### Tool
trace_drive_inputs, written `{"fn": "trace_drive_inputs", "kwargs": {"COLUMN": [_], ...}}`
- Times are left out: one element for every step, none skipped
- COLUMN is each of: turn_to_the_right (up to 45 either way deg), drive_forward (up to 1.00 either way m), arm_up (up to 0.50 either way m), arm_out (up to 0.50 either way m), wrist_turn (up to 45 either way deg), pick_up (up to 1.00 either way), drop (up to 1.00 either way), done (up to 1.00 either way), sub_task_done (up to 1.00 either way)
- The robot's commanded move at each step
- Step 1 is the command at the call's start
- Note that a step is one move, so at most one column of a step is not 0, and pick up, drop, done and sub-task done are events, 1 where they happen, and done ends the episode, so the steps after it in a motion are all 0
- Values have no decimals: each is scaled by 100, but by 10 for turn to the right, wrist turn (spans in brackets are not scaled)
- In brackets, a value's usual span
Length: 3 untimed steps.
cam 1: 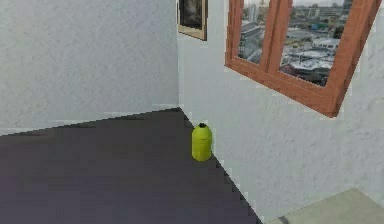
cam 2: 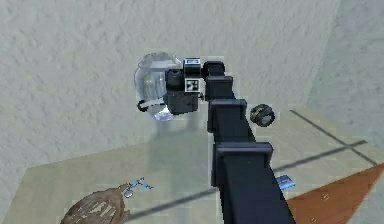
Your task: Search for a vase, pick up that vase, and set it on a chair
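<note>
Now: jaws hold vase (cam 2: 158, 82), clear, rounded, glassy. Vase hangs at far end of arm (cam 2: 238, 150), clear of every surface, pale wall behind. Vase just left of white marker squares (cam 2: 186, 85). Below: pale surface (cam 2: 170, 160), brown round thing (cam 2: 95, 207) lying at its near-left edge. Forward view: yellow-green bottle-shaped thing (cam 1: 202, 142) upright on dark floor (cam 1: 100, 170), at floor's edge along wall, below window (cam 1: 300, 45).
</note>
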Motion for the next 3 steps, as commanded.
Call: {"fn": "trace_drive_inputs", "kwargs": {"turn_to_the_right": [0,0,0], "drive_forward": [0,0,0], "arm_up": [0,0,0], "arm_out": [0,0,0], "wrist_turn": [-450,-450,-150], "pick_up": [0,0,0], "drop": [0,0,0], "done": [0,0,0], "sub_task_done": [0,0,0]}}
